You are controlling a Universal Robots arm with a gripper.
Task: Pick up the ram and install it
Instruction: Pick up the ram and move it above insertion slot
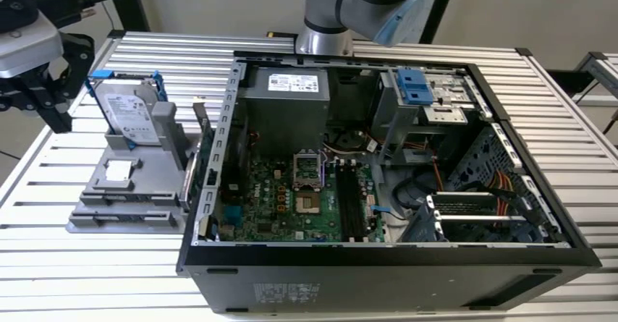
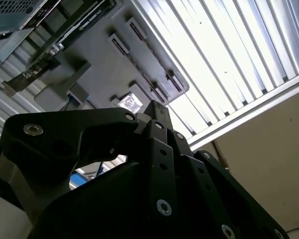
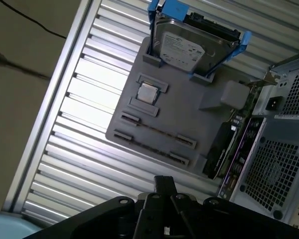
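Loosely near the grey tray point(image 3: 189, 114): gripper point(image 3: 163, 183), jaws pressed together, empty.
Apparently on edge between tray clips: ram point(image 3: 157, 131), long axis along the rim opposite the hard drive point(image 3: 189, 45).

The gripper point(image 1: 58, 121) hangs at the upper left of the frame, just beside an upright hard drive point(image 1: 129, 112) on a grey tray point(image 1: 116, 200). The open computer case point(image 1: 386, 258) fills the centre, its motherboard point(image 1: 289, 202) exposed. What looks like a card point(image 1: 202, 119) stands between tray and case.
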